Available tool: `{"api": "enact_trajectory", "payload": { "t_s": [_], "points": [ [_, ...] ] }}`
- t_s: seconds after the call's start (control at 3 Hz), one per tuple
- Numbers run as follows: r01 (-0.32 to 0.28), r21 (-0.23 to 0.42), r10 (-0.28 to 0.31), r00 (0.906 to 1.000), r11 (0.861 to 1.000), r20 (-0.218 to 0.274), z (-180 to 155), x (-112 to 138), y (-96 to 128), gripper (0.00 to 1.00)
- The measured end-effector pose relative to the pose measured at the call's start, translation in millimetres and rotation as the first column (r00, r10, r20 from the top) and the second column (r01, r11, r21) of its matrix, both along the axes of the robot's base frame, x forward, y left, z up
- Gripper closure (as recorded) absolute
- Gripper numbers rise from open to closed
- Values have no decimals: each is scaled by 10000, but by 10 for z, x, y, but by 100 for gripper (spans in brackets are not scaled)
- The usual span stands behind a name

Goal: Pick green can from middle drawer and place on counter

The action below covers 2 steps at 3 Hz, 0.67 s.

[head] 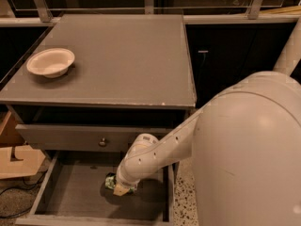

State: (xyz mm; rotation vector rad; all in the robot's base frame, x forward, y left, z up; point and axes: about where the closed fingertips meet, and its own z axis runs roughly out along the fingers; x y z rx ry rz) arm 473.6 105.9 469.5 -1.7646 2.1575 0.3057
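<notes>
Small shiny green metal can [110, 181] sits lower centre of frame on the floor of the wide shallow grey middle drawer [75, 194], peeking out just left of my cream two-finger gripper [123, 189], whose grasp I cannot tell.

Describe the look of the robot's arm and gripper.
The arm is smooth, glossy cream-white. It has a large rounded shell near the camera, narrowing to a tube-like link with a few small dark holes and a rounded joint. No cables show. The gripper, down in the middle drawer by the green can, has a tan tip.
</notes>
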Motion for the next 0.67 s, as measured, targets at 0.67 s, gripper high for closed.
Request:
{"api": "enact_trajectory", "payload": {
  "t_s": [0.67],
  "points": [
    [25, -238, -10, 9981, 9997, 612, 566, -306, -417, 100]
  ]
}}
